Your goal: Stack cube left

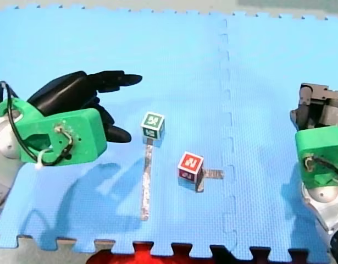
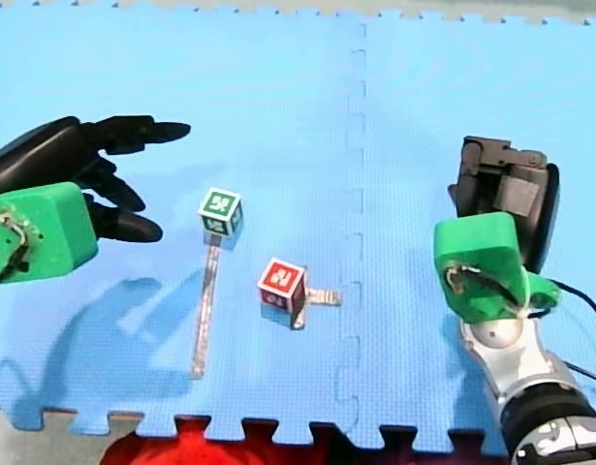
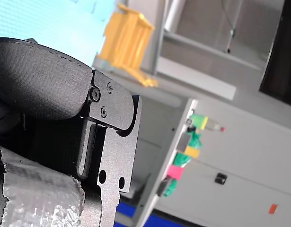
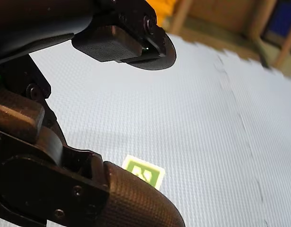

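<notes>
A green cube [image 1: 153, 126] stands on the blue foam mat [image 1: 256, 71], a little left of the middle. Just right of it and nearer to me stands a red cube [image 1: 190, 166], apart from the green one. My left hand [image 1: 111, 110] hovers to the left of the green cube with a small gap and holds nothing. My right hand [image 2: 501, 194] is at the mat's right side, far from both cubes, fingers curled on nothing. The second wrist view looks past black fingers [image 4: 131, 198] down at the green cube [image 4: 143, 172].
A long silver tape strip [image 1: 146, 181] runs from the green cube toward me, and a short one [image 1: 212, 174] lies right of the red cube. The mat's seam [image 1: 229, 110] runs front to back. Something red [image 1: 152, 256] lies past the near edge.
</notes>
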Action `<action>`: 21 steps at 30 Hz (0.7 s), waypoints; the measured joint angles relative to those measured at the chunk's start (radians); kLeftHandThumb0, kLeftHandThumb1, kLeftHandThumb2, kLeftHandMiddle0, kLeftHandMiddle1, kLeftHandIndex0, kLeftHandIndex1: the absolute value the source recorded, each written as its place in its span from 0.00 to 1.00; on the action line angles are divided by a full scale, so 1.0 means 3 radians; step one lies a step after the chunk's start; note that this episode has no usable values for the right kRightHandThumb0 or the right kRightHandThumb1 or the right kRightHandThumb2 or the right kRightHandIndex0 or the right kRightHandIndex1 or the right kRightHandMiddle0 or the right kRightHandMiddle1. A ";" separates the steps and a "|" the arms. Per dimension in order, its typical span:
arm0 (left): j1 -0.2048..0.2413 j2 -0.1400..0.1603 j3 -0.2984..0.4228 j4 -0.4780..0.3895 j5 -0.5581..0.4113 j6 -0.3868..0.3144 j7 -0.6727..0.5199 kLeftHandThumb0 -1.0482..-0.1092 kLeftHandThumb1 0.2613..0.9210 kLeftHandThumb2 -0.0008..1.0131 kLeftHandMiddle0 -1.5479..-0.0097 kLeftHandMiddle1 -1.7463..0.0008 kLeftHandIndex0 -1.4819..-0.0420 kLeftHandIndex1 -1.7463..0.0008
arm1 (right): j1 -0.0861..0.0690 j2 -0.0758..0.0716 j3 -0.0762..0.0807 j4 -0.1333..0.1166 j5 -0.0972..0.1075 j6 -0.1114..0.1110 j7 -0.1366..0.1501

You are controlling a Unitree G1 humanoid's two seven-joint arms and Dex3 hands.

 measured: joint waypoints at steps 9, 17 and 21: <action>-0.0159 -0.0212 -0.0009 0.0680 0.0008 -0.0301 0.0354 0.00 0.79 0.00 0.48 0.00 0.46 0.99 | 0.0000 0.0001 -0.0009 0.0000 0.0001 0.0000 0.0031; -0.0346 -0.0391 -0.0028 0.1273 0.0021 -0.0491 0.0633 0.02 0.69 0.00 0.46 0.00 0.49 1.00 | 0.0000 -0.0003 -0.0024 -0.0003 0.0009 -0.0005 0.0075; -0.0479 -0.0448 -0.0042 0.1581 0.0041 -0.0579 0.0675 0.34 0.56 0.01 0.46 0.04 0.51 1.00 | 0.0002 -0.0018 -0.0033 -0.0008 0.0013 -0.0007 0.0094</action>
